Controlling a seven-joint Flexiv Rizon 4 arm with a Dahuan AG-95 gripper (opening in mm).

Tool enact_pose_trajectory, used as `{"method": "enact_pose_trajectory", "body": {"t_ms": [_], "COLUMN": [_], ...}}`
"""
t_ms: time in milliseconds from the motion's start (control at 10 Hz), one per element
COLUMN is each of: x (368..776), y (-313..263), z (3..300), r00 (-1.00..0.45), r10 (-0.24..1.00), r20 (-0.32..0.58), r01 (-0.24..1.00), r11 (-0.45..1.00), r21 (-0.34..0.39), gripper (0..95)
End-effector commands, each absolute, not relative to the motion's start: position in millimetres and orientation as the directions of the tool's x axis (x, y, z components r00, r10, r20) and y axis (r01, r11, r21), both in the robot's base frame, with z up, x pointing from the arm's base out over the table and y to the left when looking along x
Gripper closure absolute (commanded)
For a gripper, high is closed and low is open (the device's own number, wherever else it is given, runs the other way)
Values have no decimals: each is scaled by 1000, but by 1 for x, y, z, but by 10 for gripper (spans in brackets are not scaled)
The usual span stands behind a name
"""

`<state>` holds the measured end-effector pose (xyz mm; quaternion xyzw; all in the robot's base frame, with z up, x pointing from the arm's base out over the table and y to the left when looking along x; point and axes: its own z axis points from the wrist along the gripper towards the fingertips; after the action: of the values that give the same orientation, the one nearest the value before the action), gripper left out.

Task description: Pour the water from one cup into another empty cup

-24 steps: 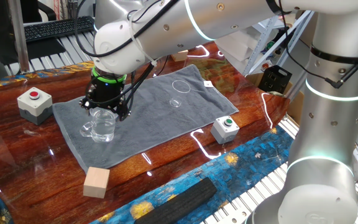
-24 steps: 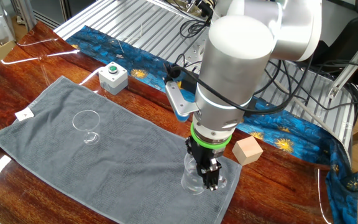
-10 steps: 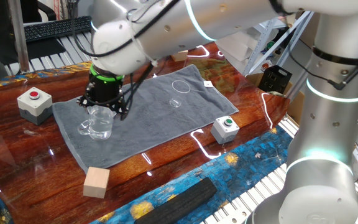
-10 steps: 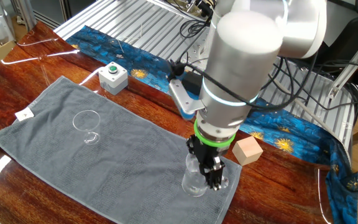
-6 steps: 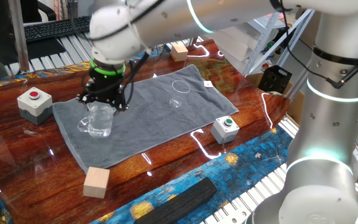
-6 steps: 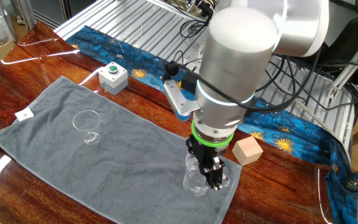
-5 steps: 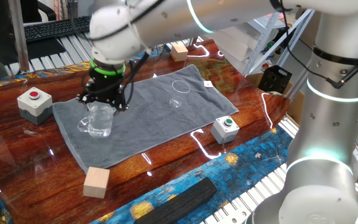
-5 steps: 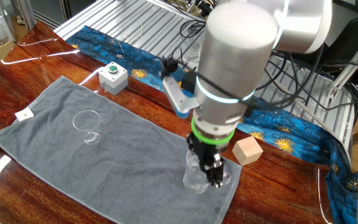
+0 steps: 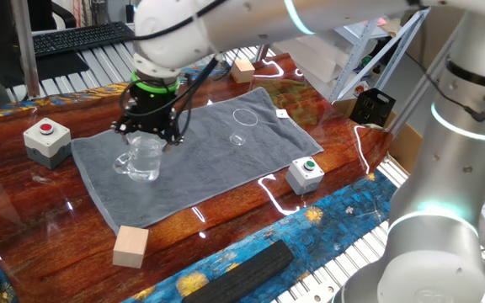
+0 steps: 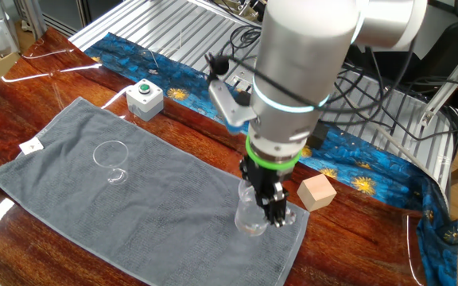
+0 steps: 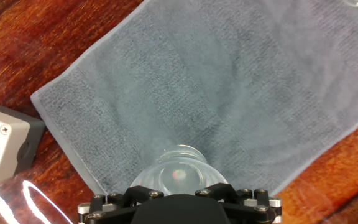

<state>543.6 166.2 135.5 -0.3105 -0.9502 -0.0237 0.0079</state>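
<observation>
The wide clear glass mug (image 9: 144, 160) with its side handle hangs just above the left end of the grey towel (image 9: 217, 164). My gripper (image 9: 151, 135) comes down from above and is shut on its rim. In the other fixed view the mug (image 10: 253, 216) sits under the black fingers (image 10: 275, 208). The hand view looks straight down into the mug (image 11: 178, 174); the water shows only as a faint shimmer. The small handleless empty cup (image 9: 243, 124) stands upright near the towel's far right end, well apart from the gripper, and in the other fixed view that cup (image 10: 111, 159) is at the left.
A red-button box (image 9: 46, 139) sits left of the towel and a green-button box (image 9: 306, 172) at its front right. One wooden block (image 9: 130, 246) lies near the front edge, another (image 9: 243, 69) at the back. A black bar (image 9: 242, 268) lies on the blue cloth.
The gripper has risen a little and shifted slightly toward the empty cup, and the mug has come with it. The empty cup has not moved.
</observation>
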Motion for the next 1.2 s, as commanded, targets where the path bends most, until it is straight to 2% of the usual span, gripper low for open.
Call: {"method": "enact_pose_trajectory", "body": {"t_ms": [100,1200], "x": [539,508], "y": [160,99], "z": [141,163], "r00": [-807,-787], "r10": [590,617], "r20": [26,14], "r01": [591,618], "r11": [806,786], "r21": [38,19], "gripper": [950,950]}}
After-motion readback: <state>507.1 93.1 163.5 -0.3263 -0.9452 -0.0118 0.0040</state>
